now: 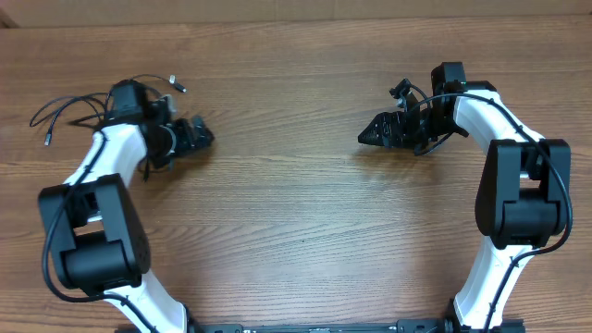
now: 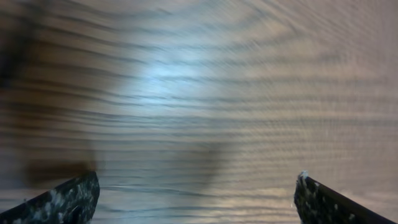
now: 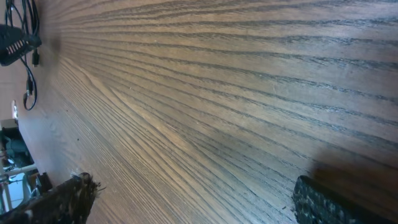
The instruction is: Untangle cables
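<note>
- Cables (image 1: 69,100) – thin black cords lying at the 10 o'clock edge of the tabletop (image 1: 296,222) in the overhead view. They loop outward beside the left arm's wrist, and a silver-tipped plug (image 1: 176,86) pokes out at about 11 o'clock. The arm hides part of the bundle, so I cannot tell whether a knot remains there.
- The left end effector (image 1: 203,137) sits at roughly 9 o'clock from the tabletop's centre. It points away from the cords, which lie behind it.
- Its fingers (image 2: 68,199) stand wide apart in the left wrist view, with only blurred wood grain between them – nothing is held.
- The right end effector (image 1: 365,139) sits at about 2 o'clock from centre and faces inward. Its jaws are also spread, with bare wood beneath and no cord in them.
- Step in hand, as I judge it: the left arm is drawing away empty, with neither arm engaged with the cords.
- The next move likely takes the left arm further right, away from the cords, with nothing picked. The right arm is well apart from the cords and would need to cross over to hold a second strand before any pulling apart.
</note>
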Motion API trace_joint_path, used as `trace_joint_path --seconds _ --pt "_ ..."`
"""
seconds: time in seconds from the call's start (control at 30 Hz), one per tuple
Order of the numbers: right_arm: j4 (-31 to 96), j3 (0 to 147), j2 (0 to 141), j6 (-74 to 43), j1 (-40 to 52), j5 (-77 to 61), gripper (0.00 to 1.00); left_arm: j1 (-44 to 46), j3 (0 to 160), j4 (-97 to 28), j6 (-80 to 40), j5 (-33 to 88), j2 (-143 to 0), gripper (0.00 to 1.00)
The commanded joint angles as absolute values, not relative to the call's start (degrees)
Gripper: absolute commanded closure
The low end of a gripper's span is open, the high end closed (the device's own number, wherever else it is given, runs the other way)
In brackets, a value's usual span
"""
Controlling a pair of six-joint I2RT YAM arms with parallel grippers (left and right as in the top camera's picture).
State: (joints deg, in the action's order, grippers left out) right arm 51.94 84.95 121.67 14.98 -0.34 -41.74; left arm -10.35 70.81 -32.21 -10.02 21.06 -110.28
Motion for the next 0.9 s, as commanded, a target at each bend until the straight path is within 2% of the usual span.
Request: trace_joint_path --seconds 0.0,0.17,0.53,0.63,0.77,0.87 --pt "51.6 84.8 122.4 14.8 -0.1 -42.0 0.0 -5.5 71.0 -33.0 -5.1 14.9 -111.2 0.01" --pt "51.7 84.8 122.4 14.8 -0.1 -42.0 0.0 -0.4 69.8 -33.0 -5.1 8.8 -111.3 0.01" --pt "52.1 84.8 122.4 14.8 -0.1 -39.8 0.0 7.8 65.2 -32.2 -5.2 8.5 -111.3 0.0" --pt "53.0 84.8 122.4 12.6 -0.1 -29.7 0.0 9.3 62.7 -30.1 -5.1 8.5 -111.3 0.01" --pt "54.7 84.7 122.4 0.1 -0.1 -5.7 0.0 10.4 59.8 -27.9 -5.1 8.1 -111.3 0.0" --pt "55.1 84.6 122.4 -6.3 -0.1 2.6 0.0 10.4 59.6 -28.3 -5.3 6.8 -111.3 0.0"
